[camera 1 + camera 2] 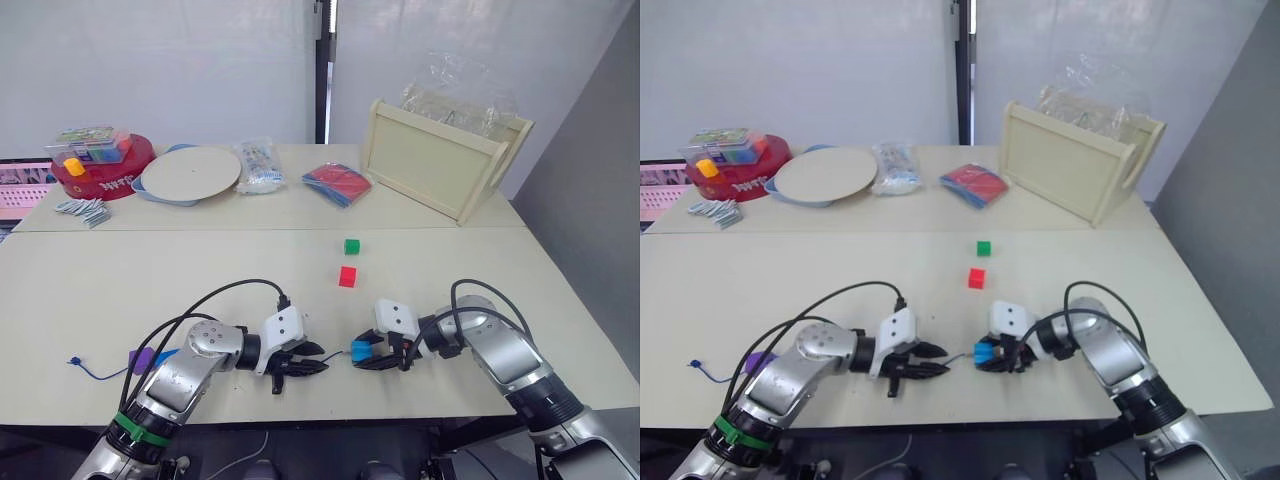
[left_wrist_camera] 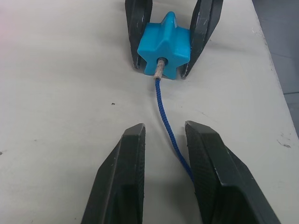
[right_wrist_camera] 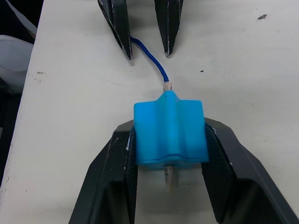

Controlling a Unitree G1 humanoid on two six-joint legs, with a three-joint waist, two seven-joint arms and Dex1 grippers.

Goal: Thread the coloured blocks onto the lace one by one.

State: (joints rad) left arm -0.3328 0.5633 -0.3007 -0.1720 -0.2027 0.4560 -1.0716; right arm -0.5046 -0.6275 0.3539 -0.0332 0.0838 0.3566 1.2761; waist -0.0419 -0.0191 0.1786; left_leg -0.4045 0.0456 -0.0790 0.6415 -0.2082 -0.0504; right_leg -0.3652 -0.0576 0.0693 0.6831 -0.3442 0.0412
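The right hand [image 3: 168, 154] pinches a blue star-shaped block [image 3: 169, 130] low over the counter [image 1: 150, 270], and the pale tip [image 3: 169, 179] of the lace [image 2: 164, 109] already pokes out of the block's far face. The left hand [image 2: 163, 172] sits just beside it with its fingers spread, the cord running between them, loose rather than gripped as far as I can judge.

To finish this step well, the left hand should close on the cord close behind the block and feed it forward, or the tip should be taken and drawn through, while the right hand keeps the hole in line with the cord (a twist there could jam the stiff end).

A purple block [image 1: 140, 357] lies near the left arm, and the red block [image 1: 347, 276] and green block [image 1: 351, 246] wait further back.
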